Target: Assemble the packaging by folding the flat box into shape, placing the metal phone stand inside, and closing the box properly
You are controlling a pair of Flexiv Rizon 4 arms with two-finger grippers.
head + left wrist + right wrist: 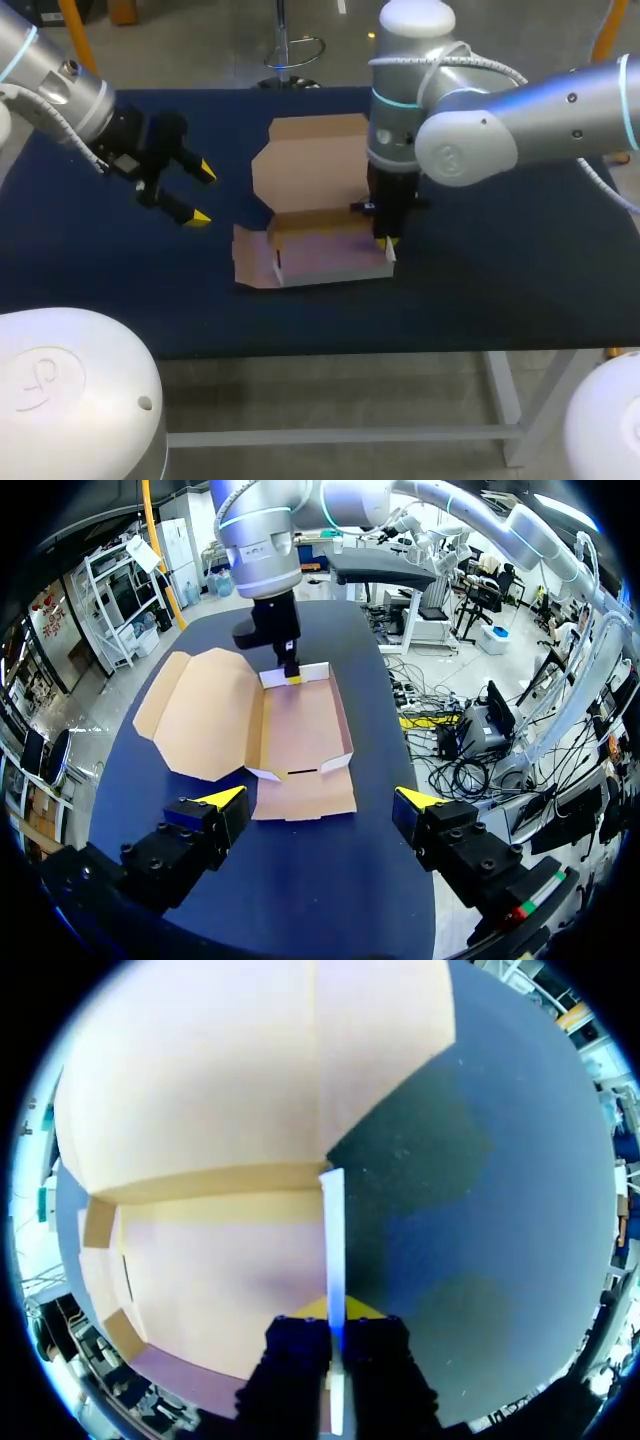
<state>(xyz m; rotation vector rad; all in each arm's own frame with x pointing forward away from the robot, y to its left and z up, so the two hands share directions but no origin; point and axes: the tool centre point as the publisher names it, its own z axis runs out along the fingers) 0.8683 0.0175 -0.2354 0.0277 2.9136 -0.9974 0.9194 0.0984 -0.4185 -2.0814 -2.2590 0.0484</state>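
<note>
Air is all my left claw (203, 193) holds, its fingers spread wide, the arm slanting down left of the box (312, 170). One brown cardboard box lies on the dark table (500, 290), tray walls raised, lid lying back open, left-end flap down flat. My right claw (385, 240) stands upright at the box's right end, pinched onto that wall.

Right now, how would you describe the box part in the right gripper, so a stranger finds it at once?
On the dark blue table lies a half-folded cardboard box, lid open. At its end under the right arm stands a thin side wall, white-edged. It alone is pinched between the yellow tips of the right gripper.
</note>
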